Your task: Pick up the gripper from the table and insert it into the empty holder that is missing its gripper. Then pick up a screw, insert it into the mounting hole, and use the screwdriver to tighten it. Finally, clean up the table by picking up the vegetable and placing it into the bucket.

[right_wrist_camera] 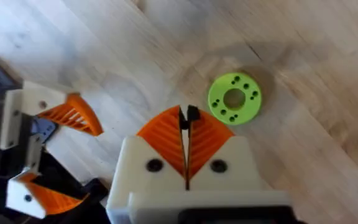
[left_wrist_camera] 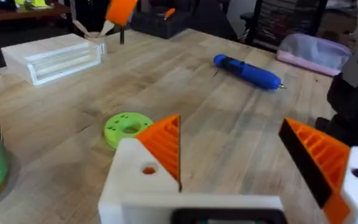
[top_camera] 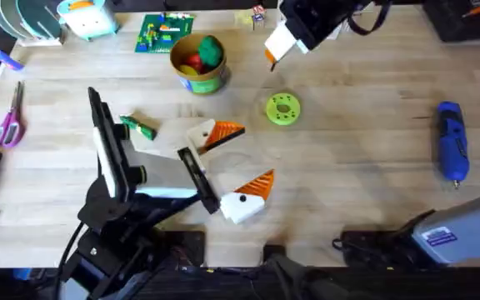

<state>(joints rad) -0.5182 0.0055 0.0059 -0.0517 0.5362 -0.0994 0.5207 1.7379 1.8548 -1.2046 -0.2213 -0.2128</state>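
You are looking at a robotics lab or maker workshop. A pale wooden workbench (top_camera: 348, 167) carries two robot arms, with a blue power screwdriver (top_camera: 452, 140) at the right and purple-handled scissors (top_camera: 8, 125) at the left edge. A green toy-brick build (top_camera: 163, 32) sits at the far side. In the left wrist view, dark shelving (left_wrist_camera: 284, 22) and cluttered benches stand beyond the table.
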